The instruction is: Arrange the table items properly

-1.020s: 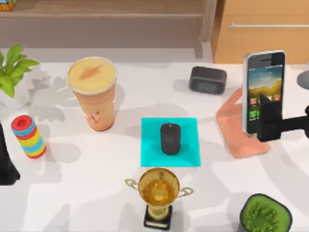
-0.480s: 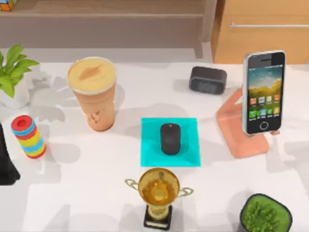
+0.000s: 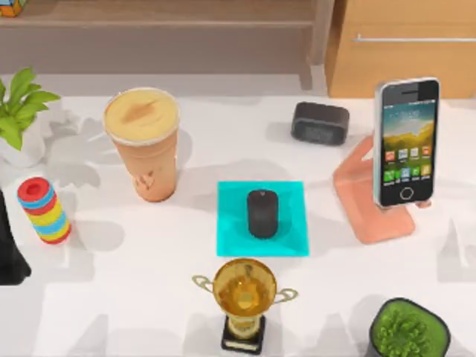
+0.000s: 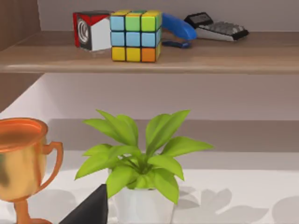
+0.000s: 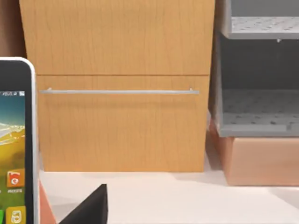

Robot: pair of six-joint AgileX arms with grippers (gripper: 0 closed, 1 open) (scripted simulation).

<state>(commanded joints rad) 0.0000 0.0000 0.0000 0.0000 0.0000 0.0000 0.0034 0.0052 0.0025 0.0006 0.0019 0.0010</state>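
Three task items are seen on the surface [image 3: 149, 297]: the mouse [image 3: 262, 213] on the teal mat [image 3: 230, 238] at centre, the phone [image 3: 406, 141] propped on the pink stand [image 3: 368, 212] at right, and the cup [image 3: 145, 145] at far left of centre. Two items look placed; the cup appears to be what is left, though its target cannot be told.

For the cup, a grasp low on the body would be advised, with the cup kept upright so the creamy top is not spilled, and the ring stack [image 3: 43, 210] to its left avoided.

The cup's long axis is vertical, mouth up. The phone's long axis is near vertical, screen facing near. The mouse's long axis runs near to far.

Whether either gripper is open or closed cannot be told.
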